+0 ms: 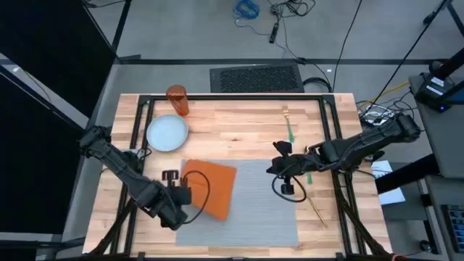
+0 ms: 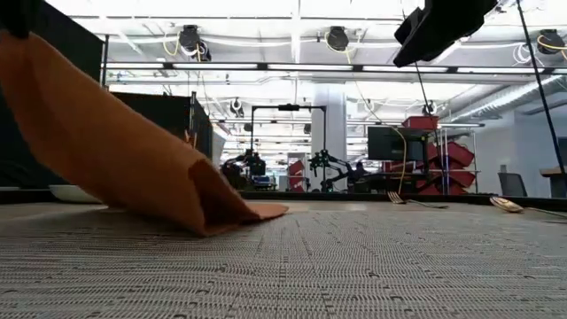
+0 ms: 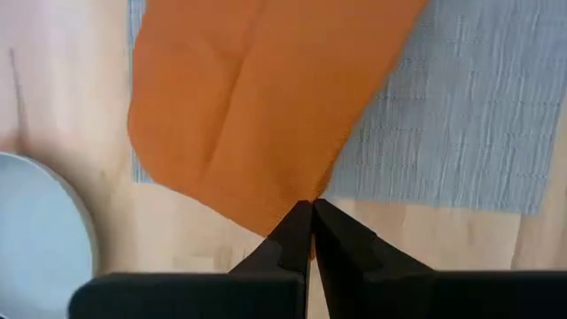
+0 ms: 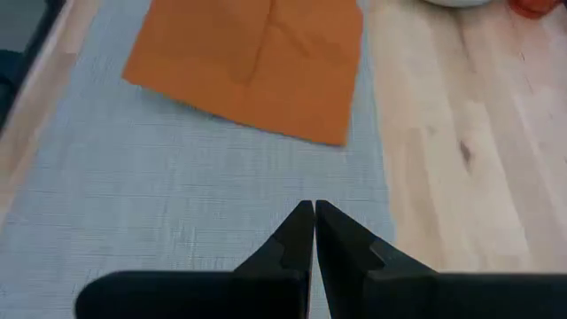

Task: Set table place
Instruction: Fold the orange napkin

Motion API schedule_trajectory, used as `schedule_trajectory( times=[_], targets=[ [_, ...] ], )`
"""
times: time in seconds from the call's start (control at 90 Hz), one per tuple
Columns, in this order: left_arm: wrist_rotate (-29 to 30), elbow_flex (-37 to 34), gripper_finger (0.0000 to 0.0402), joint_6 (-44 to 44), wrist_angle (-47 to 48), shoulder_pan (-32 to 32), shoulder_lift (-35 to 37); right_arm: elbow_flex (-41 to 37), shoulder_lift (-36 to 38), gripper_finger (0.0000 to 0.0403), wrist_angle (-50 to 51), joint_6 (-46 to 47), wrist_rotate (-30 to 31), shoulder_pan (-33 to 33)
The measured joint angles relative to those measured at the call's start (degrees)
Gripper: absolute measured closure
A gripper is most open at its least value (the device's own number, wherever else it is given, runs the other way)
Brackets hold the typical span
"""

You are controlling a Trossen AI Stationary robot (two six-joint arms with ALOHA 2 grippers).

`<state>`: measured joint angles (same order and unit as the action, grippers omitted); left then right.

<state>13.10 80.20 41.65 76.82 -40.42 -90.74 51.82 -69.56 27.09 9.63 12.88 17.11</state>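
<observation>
1. Over the placemat's (image 1: 250, 199) left part, the left claw (image 1: 176, 190) is pinched tight on one corner of the orange napkin (image 1: 212, 187), which drapes from the fingertips (image 3: 297, 232) down to the mat; in the low view the cloth hangs as a slanted sheet with its far end lying on the weave
2. Judged from this, the napkin step is in hand: the cloth is being carried or dragged to its spot, and the rest of the set is not yet placed
3. Next, the left claw would need to lower the held corner so the napkin lies flat, then let go; a crease could stay if it drops too soon
4. Near the mat's right edge the right claw (image 1: 288, 168) hovers with its fingers (image 4: 301, 232) pressed together and nothing between them
5. Close to the counter's (image 1: 239, 123) left edge sits the pale-blue plate (image 1: 167, 133), with the orange tumbler (image 1: 177, 100) just behind it at the far left corner
6. Green-handled cutlery (image 1: 288, 129) lies toward the far right, and another gold piece (image 1: 317, 209) lies beside the mat's right edge
7. Light wood planks form the counter, with the grey woven mat at the near middle
8. Beyond it the low view shows a workshop with ceiling lights, monitors and red bins
</observation>
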Motion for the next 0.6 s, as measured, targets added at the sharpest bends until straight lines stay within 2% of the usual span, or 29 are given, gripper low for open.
schedule_trajectory(
  times=[0.144,0.456,0.6],
  targets=[
    [0.27,0.0,0.0362,0.09,-0.04,-0.88,0.0,-0.62,-0.02,0.0385,-0.28,0.09,-1.21,-0.9],
    [0.41,-2.47,0.0176,5.18,-1.41,-2.64,0.0,-0.55,-0.6,0.0328,-3.13,0.05,-1.36,-1.01],
    [0.36,-5.16,0.0139,6.04,-3.86,-2.73,0.0,-0.51,-5.15,0.0317,-7.8,1.23,-6.37,-0.85]
  ],
)
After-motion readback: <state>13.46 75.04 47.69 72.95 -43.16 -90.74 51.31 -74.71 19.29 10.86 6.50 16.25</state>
